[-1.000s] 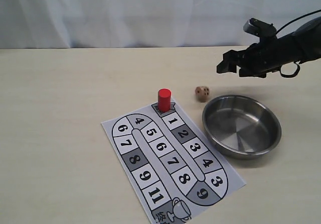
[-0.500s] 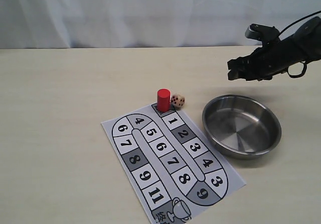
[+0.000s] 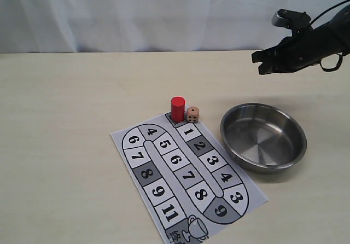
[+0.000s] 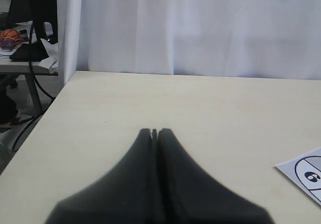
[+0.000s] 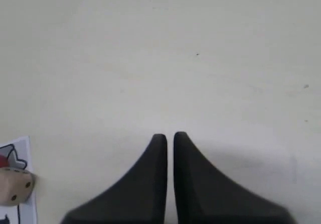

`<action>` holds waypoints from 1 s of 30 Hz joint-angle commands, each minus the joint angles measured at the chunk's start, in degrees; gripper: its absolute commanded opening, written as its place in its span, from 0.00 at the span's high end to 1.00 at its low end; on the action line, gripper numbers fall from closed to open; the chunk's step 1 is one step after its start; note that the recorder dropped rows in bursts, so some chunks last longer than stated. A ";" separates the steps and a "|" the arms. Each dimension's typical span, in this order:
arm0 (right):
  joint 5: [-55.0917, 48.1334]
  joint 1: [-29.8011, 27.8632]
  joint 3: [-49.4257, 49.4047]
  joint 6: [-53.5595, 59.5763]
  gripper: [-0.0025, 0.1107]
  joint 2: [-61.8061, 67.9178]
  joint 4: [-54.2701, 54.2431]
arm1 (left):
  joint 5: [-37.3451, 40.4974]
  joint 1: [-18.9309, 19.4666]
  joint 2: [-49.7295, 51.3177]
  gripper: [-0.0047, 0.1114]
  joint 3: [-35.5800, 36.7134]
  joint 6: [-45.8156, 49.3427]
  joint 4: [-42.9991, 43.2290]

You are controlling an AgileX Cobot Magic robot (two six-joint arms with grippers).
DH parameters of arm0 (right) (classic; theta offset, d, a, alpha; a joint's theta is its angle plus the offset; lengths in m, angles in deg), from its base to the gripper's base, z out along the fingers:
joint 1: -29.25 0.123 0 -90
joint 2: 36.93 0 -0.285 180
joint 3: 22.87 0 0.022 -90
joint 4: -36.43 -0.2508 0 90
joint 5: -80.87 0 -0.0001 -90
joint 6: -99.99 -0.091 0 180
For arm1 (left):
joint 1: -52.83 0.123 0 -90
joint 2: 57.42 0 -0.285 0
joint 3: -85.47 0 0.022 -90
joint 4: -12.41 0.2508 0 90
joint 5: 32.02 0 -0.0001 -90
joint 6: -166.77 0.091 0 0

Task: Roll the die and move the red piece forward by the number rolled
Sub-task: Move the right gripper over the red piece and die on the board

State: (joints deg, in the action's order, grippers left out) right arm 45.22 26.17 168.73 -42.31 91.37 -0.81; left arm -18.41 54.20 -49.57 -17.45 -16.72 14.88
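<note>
Table carries game board; steel bowl.

1. Right arm: black throughout, roughly tubular, sited in the upper right of the exterior frame.
2. Right gripper: black, angular and blunt-ended. Its fingers are matte black, tapering to squared tips, with no markings.
3. Mounted block: dark body with a black top, seated above the arm.
4. Cable: thin and black, arcing to the right edge. A small black loop sits beneath the arm.
5. Left gripper: two matte black tapering fingers, unmarked, at lower centre of the frame.
</note>
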 commanded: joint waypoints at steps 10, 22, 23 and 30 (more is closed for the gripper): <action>-8.58 8.88 0.39 3.45 0.94 -2.95 1.07 | -0.58 -0.01 -0.06 0.96 0.14 -0.21 -0.04; -13.04 17.19 0.39 1.59 0.94 -2.11 7.30 | -0.58 -0.01 -0.06 0.96 0.14 -0.21 -0.04; -13.63 17.19 0.39 1.20 0.94 -1.96 7.29 | -0.58 -0.01 -0.06 0.96 0.14 -0.21 -0.04; -13.65 17.19 -0.34 -0.90 0.94 0.75 8.64 | -0.19 -0.01 -0.06 0.96 0.14 -0.21 -0.04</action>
State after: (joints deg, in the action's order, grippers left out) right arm 31.38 43.37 168.61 -42.82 91.30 7.05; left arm -18.41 54.20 -49.57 -17.45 -16.72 14.88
